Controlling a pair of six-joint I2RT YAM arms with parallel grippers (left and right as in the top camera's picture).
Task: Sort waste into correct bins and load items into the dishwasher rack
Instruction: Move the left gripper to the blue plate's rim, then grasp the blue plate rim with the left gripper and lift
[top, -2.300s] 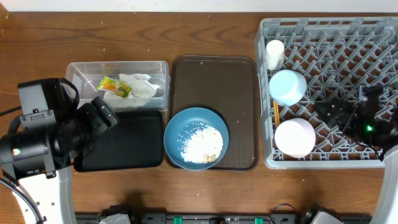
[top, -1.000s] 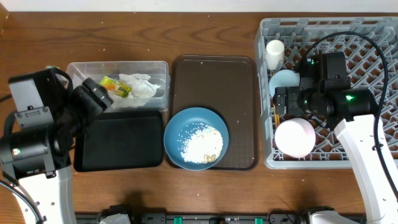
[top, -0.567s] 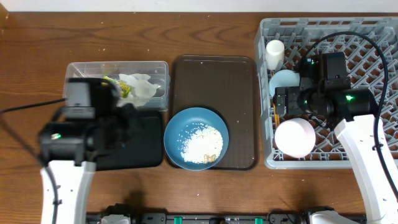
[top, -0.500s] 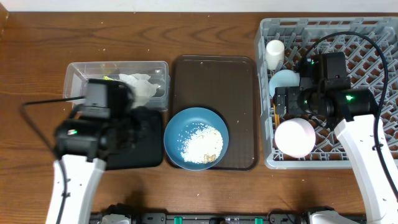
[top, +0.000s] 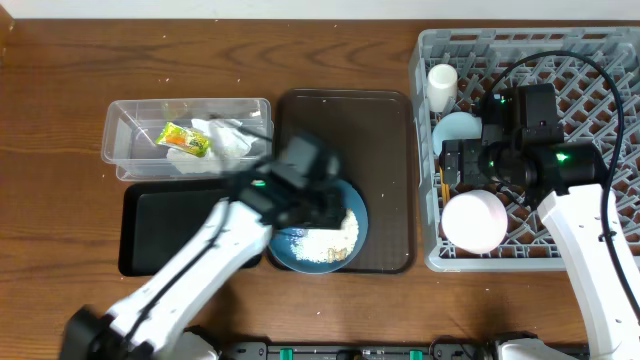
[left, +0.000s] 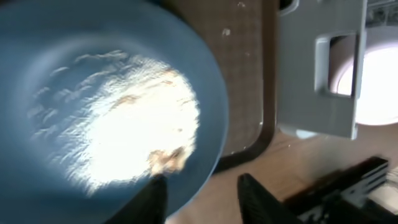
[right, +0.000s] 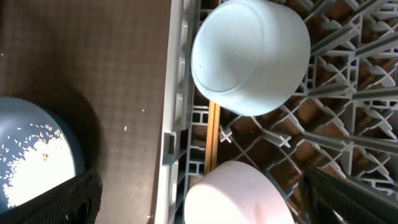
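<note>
One blue dish (top: 350, 248) (rice (top: 325, 238) on it), one white bowl (top: 473, 222), one light-blue bowl (top: 452, 128), one cup (top: 441, 82), one rack (top: 520, 35), seemingly two chopsticks (right: 213, 137)

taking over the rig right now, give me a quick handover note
Left gripper: open, in the air above the dark-blue dish, not gripping it.
Right gripper: open, empty, over the dishwasher rack.
Done: napkin and wrapper in the clear tub; white cup, light-blue bowl, white bowl, chopsticks in the rack.
Left: rice sits in the dish on the brown tray; tip it into a bin, likely the black tray, then rack the dish.
</note>
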